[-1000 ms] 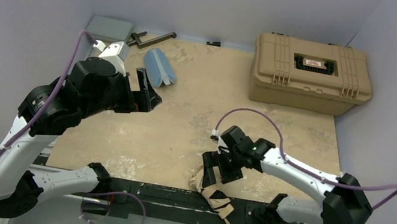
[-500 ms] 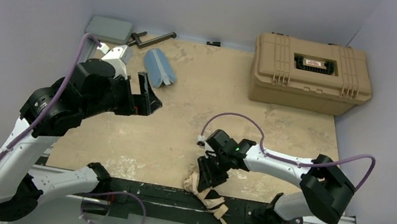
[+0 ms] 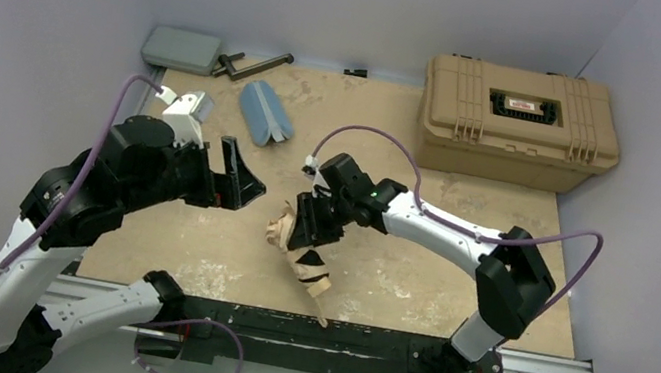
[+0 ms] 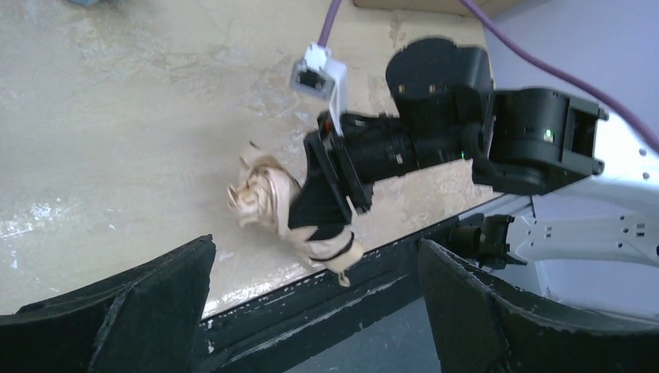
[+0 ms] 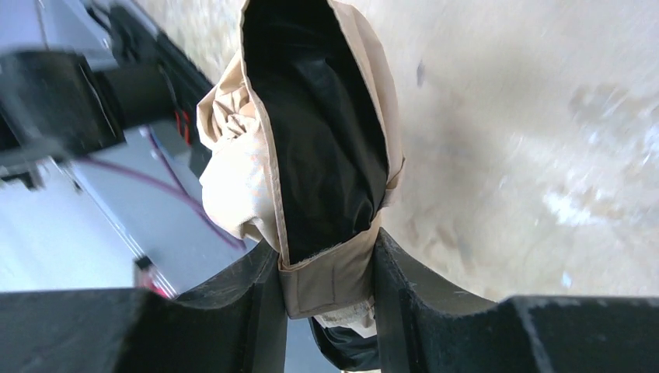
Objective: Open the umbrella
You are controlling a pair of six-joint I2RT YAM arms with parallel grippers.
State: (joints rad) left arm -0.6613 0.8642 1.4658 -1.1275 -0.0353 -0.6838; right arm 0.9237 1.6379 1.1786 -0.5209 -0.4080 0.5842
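Right claw [image 3: 307, 230]: I have it clamped on the umbrella [image 3: 300, 254], pinching the folded tan cloth near one end.
Left claw [image 3: 236, 183]: spread wide, holding nothing, hovering just left of the umbrella.
Umbrella: furled and strapped, held over the table [image 3: 412, 160] between its middle and near edge, its far end pointing at that edge.
Risk: I judge I grip cloth only, so a pull may slip or tear the fabric rather than extend the shaft.
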